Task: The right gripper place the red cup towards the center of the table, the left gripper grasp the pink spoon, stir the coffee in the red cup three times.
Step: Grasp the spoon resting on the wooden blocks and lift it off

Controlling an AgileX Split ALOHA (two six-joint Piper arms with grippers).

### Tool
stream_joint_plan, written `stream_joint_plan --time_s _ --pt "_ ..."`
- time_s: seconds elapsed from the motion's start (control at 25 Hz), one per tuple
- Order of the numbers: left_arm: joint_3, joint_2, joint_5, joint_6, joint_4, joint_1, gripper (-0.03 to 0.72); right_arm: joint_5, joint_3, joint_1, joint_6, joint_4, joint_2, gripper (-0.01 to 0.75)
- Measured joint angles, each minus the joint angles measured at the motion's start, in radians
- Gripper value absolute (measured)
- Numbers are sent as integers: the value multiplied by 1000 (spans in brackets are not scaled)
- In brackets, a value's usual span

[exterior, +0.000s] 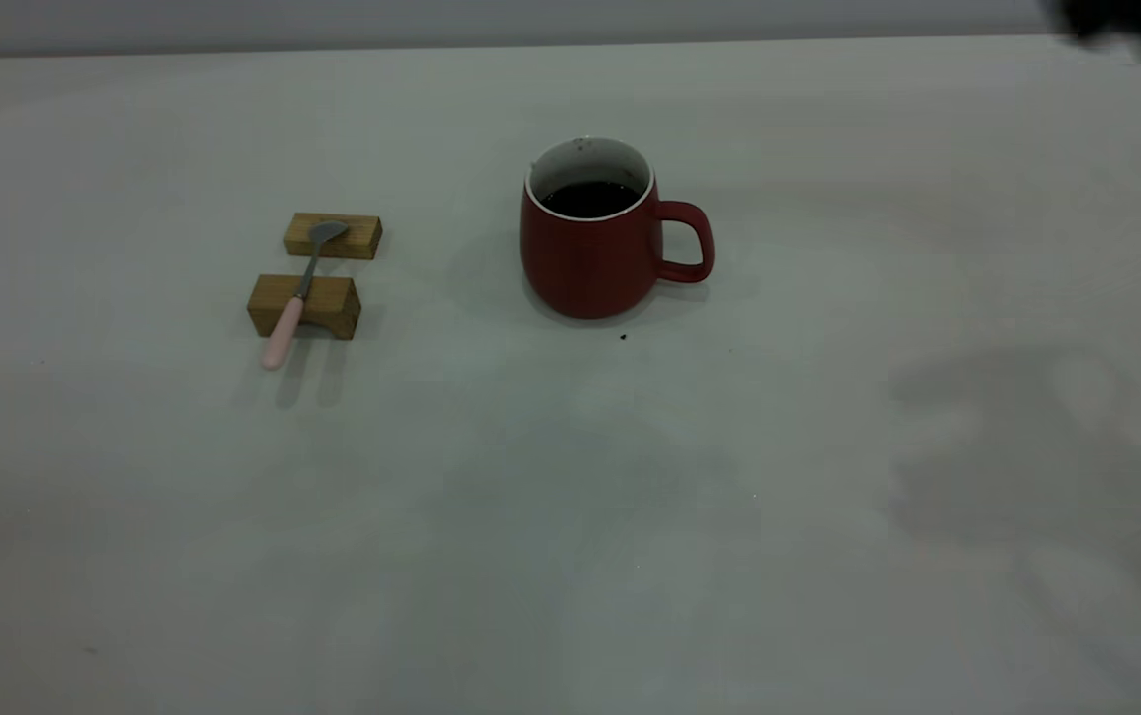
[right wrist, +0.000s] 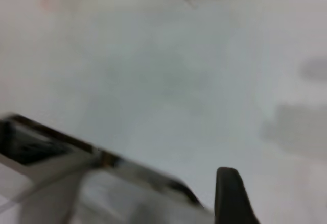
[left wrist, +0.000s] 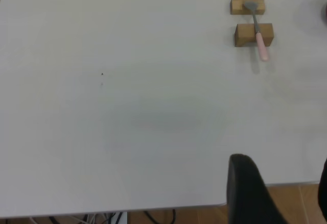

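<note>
Red cup (exterior: pixel 590 248) sits near center, so step 2 looks next: bring your left gripper (left wrist: pixel 278 193) to the pink spoon (exterior: pixel 294 303) resting across 2 wooden blocks (exterior: pixel 305 305). Both grippers' fingers are partly open.

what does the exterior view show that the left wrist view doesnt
Only the exterior view shows the whole red cup, its handle pointing right, with coffee inside. Only the left wrist view shows the table's near edge with wooden floor and cables below, plus a dark part of the left gripper. Both show the pink spoon lying across two wooden blocks on the table.
</note>
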Motion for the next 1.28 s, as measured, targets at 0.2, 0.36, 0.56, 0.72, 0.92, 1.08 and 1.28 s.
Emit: stream_joint_plan --time_s 0.2,0.36,0.56,0.72,0.92,1.08,1.28 --pt "0 0 0 0 0 0 411 130 142 0 286 -309 -276 479" --pt "0 0 0 0 0 0 411 194 273 0 377 -441 -491 479" --pt "0 0 0 0 0 0 411 239 366 0 391 -474 -749 479" --pt "0 0 0 0 0 0 411 244 369 0 393 -474 -931 479" --pt "0 0 0 0 0 0 411 258 369 0 393 -474 -1131 479" --pt "0 0 0 0 0 0 411 266 369 0 393 -474 -1279 479" --pt "0 0 0 0 0 0 411 275 369 0 393 -480 -1337 479"
